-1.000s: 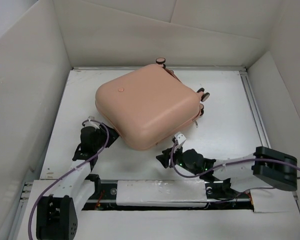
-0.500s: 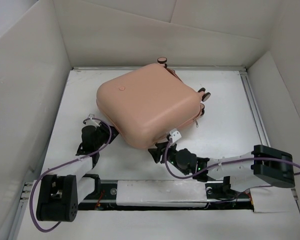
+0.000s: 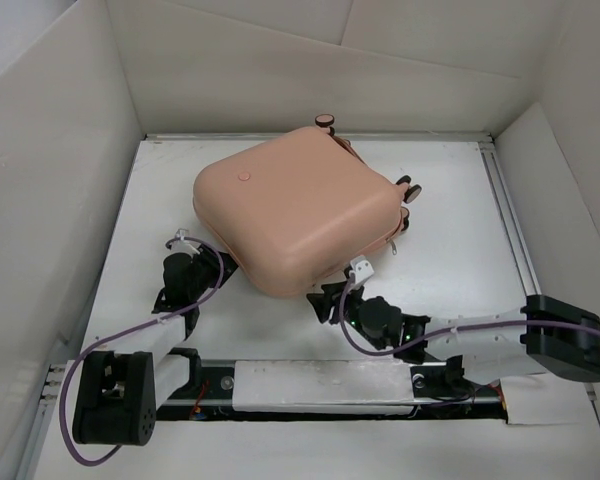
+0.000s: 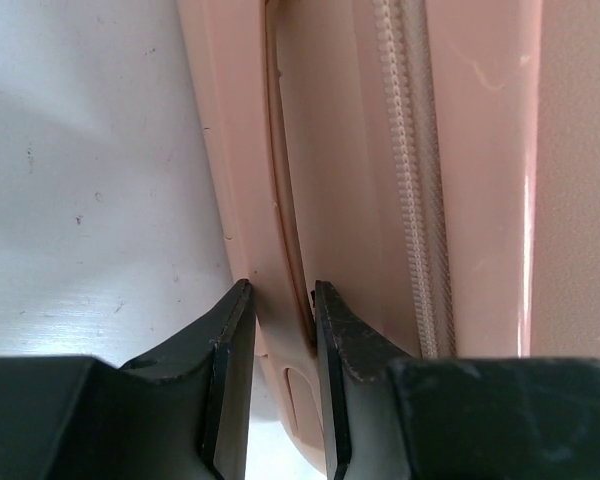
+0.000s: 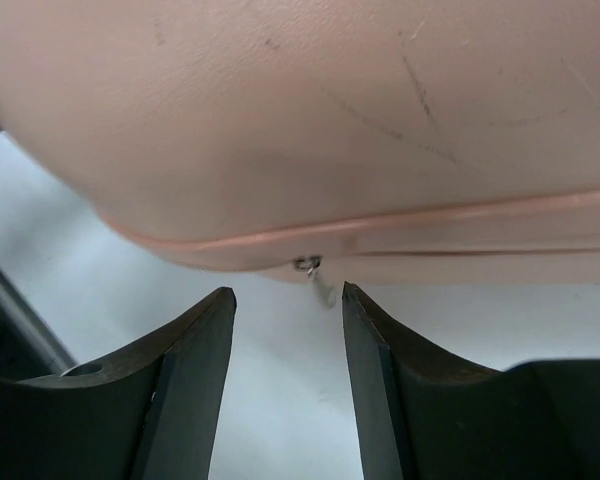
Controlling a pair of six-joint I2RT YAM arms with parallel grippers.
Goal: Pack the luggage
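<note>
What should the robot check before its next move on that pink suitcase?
1. The luggage lies shut on the table: ok.
2. The left tool pinches the shell's edge: ok.
3. The right tool is open: ok.
4. The zipper pull lines up with the right tool's gap, just ahead of it: ok.
5. The zipper pull is gripped: not ok.
6. The zipper runs closed all the way round: cannot tell.

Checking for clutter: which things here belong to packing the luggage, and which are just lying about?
Job: luggage, zipper pull, left pincer gripping its edge, right pincer open near the pull.
Just there: table, white walls.
</note>
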